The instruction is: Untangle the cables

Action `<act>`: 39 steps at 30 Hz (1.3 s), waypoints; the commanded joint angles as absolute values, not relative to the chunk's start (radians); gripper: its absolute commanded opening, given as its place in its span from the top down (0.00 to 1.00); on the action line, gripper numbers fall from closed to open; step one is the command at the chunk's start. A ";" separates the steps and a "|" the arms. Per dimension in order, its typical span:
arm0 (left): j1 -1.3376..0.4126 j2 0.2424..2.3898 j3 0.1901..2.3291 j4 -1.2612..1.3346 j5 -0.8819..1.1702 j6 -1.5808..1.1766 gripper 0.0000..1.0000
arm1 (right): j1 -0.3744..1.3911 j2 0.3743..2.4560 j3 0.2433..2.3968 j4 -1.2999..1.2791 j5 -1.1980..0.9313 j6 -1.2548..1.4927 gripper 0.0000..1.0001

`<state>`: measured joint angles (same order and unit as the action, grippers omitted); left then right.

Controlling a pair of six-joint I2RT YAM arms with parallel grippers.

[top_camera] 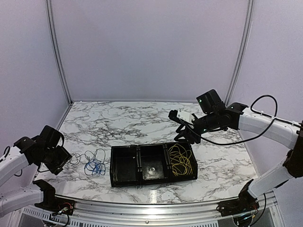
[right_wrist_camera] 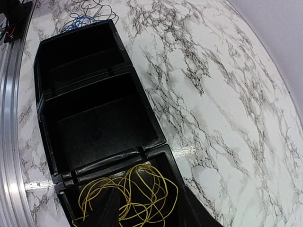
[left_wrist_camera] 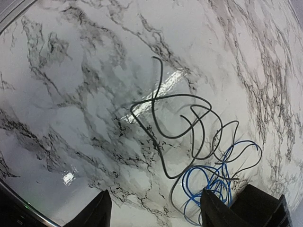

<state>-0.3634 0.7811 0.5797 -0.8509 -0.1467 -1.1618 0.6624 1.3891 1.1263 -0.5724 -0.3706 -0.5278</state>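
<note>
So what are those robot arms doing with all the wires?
They are sorting tangled cables. The yellow cable lies in the right compartment of the black tray. The blue cable and the dark grey cable lie overlapping on the table, left of the tray. The left gripper hangs open just above them. The right gripper hovers empty near the yellow one.

A white, grey-veined marble worktop (top_camera: 118,123) carries a black tray (top_camera: 142,182) divided into three compartments side by side, lying near the front edge. A silver metal rail (top_camera: 156,208) borders that edge. Plain pale walls (top_camera: 151,47) enclose back and sides.
</note>
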 commanded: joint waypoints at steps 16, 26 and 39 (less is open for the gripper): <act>-0.343 0.801 0.411 -0.483 -0.266 -1.536 0.80 | 0.654 1.337 1.089 -0.545 -0.400 -0.506 0.57; -0.346 0.942 0.833 -0.541 -0.301 -1.076 1.00 | 0.654 1.347 1.135 -0.578 -0.441 -0.533 0.59; -0.345 0.992 1.191 -0.566 0.234 -0.459 1.00 | 0.711 1.615 1.675 -0.558 -0.537 -0.477 0.59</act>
<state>-0.3477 0.9607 1.1675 -0.5480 -0.0441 -0.7013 0.6773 1.5322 1.4853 -0.5938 -0.5076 -0.5228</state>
